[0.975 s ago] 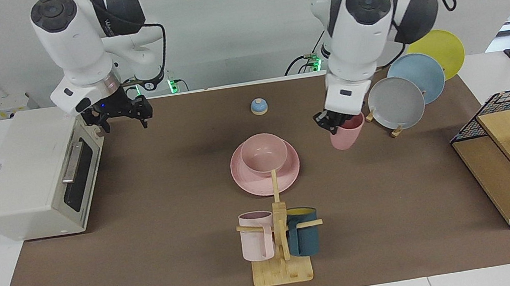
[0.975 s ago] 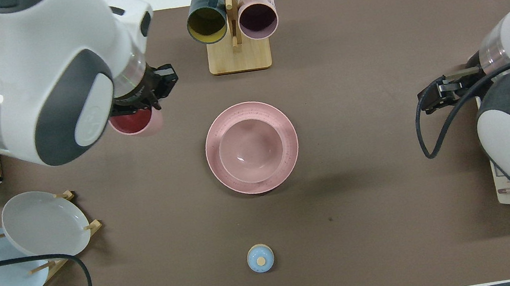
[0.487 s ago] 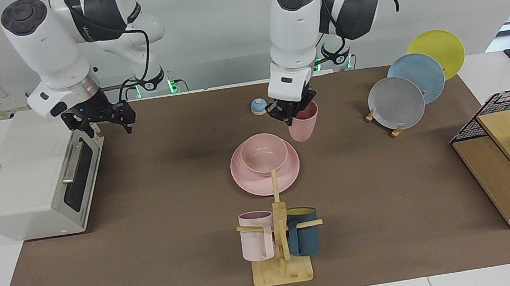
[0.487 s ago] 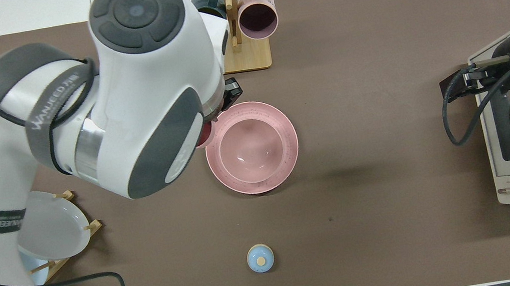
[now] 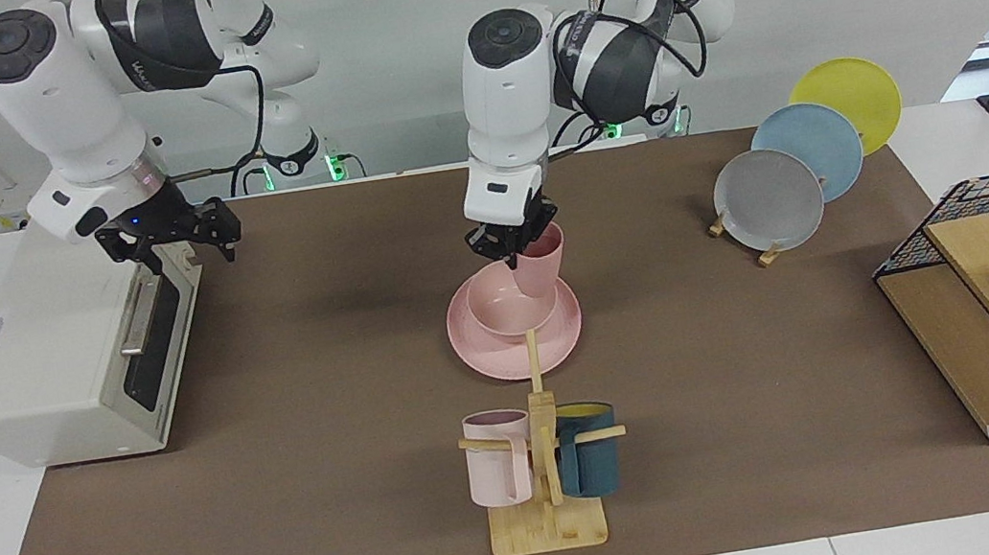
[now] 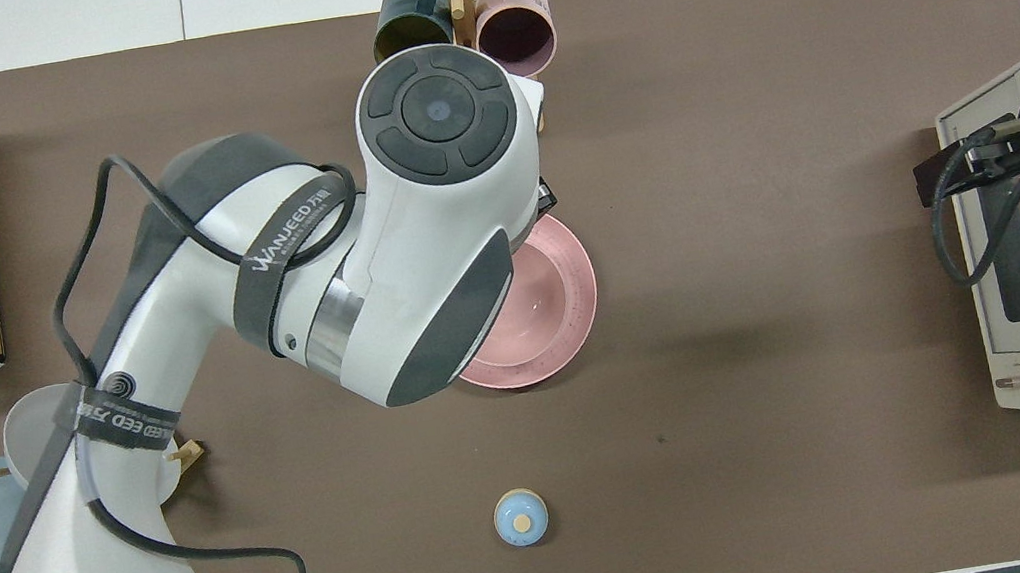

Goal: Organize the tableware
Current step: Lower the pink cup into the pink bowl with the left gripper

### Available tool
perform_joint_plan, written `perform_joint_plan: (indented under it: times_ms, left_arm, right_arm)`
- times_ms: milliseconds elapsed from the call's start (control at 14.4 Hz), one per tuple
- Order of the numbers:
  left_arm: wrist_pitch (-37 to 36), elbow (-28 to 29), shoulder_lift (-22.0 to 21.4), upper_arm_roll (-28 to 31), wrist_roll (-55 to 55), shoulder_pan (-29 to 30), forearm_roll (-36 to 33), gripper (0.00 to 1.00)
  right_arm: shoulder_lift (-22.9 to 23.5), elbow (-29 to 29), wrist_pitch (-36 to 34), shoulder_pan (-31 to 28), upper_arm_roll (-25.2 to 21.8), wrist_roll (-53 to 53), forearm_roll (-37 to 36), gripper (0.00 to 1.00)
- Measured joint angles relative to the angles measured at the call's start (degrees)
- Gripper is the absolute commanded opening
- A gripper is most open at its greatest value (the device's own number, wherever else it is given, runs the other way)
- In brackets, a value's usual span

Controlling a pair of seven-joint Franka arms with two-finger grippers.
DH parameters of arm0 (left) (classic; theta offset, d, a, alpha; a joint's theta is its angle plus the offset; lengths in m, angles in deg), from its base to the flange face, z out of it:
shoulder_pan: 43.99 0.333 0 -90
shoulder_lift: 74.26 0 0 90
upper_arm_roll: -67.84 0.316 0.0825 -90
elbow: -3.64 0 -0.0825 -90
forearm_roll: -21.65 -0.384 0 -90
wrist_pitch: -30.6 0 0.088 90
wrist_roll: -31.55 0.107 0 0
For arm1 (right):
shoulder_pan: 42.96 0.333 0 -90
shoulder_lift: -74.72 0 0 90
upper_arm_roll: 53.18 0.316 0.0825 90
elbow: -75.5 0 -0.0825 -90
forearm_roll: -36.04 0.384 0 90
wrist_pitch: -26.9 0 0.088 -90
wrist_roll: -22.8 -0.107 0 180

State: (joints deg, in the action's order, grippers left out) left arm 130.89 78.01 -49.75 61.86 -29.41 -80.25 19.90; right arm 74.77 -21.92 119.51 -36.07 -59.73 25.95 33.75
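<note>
Facing view: the left gripper (image 5: 512, 251) is clamped on the rim of one small tapered pink cup (image 5: 539, 262), handleless, hanging tilted over the bowl (image 5: 509, 309). That bowl is one deep matte pink piece, sitting on one wide flat pink plate (image 5: 476, 351) at the middle of the table (image 5: 312, 497). The right gripper (image 5: 171, 234) hovers over the oven (image 5: 31, 352), jaws spread wide, holding nothing. Two mugs (image 5: 497, 456) hang on the rack nearer the camera, one pale pink, one teal. Three plates stand in a holder: grey (image 5: 767, 198), blue, yellow. One small blue bell (image 6: 520, 516).

Overhead view: the left arm covers the cup and most of the bowl; the plate's rim shows past it. The right gripper (image 6: 948, 172) is at the oven's edge.
</note>
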Motion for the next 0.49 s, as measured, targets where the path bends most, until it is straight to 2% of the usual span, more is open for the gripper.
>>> perform_joint_plan:
  times_ms: [487]
  left_arm:
    - [7.4, 8.4, 0.6, -0.1, -3.7, -2.8, 0.2, 0.0]
  right_arm:
    - [0.0, 0.0, 0.0, -1.8, 0.1, 2.4, 0.0, 1.0]
